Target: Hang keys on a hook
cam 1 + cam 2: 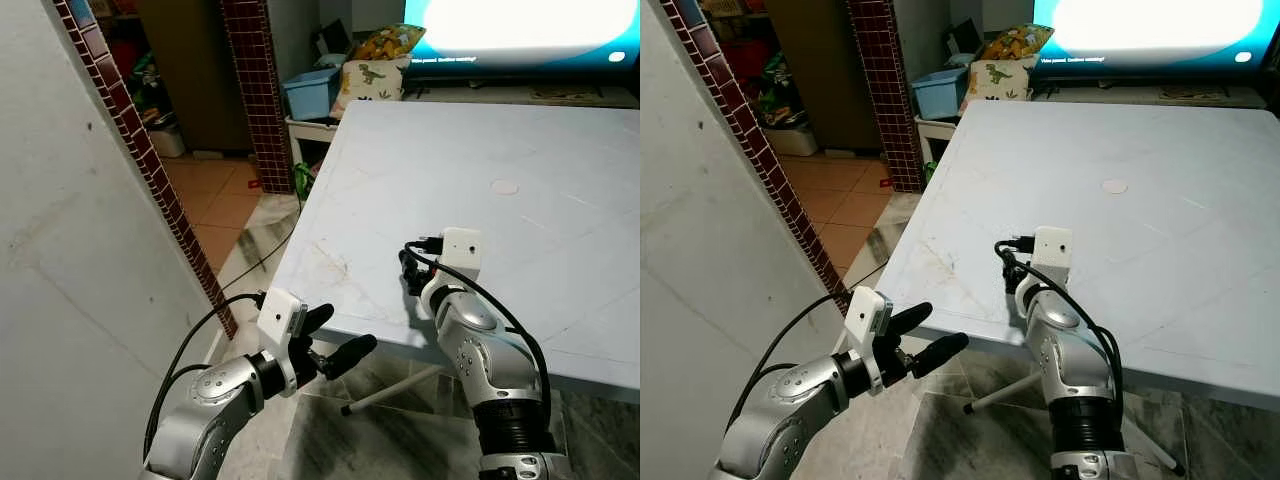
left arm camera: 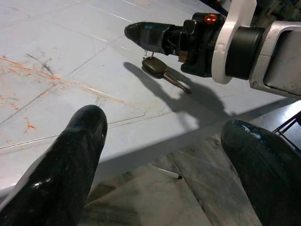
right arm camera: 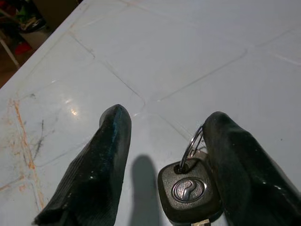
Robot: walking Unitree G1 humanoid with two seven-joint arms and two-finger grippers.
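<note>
A dark-headed key (image 3: 188, 190) on a thin metal ring hangs against the inner side of one finger (image 3: 244, 165) of my right gripper (image 1: 410, 265). That gripper hovers just over the pale table (image 1: 450, 160), near its front left corner, fingers apart. In the left wrist view the key (image 2: 157, 69) dangles below the right gripper's fingers, close above the tabletop. My left gripper (image 1: 348, 328) is open and holds nothing. It sits off the table's front edge over the floor, pointing toward the right gripper.
A grey wall (image 1: 70, 250) with a red-tiled edge (image 1: 160, 170) rises close on the left. A tiled pillar (image 1: 262, 90) and a blue bin (image 1: 312, 92) stand beyond the table's far left. A table leg (image 1: 390, 392) slants below the front edge.
</note>
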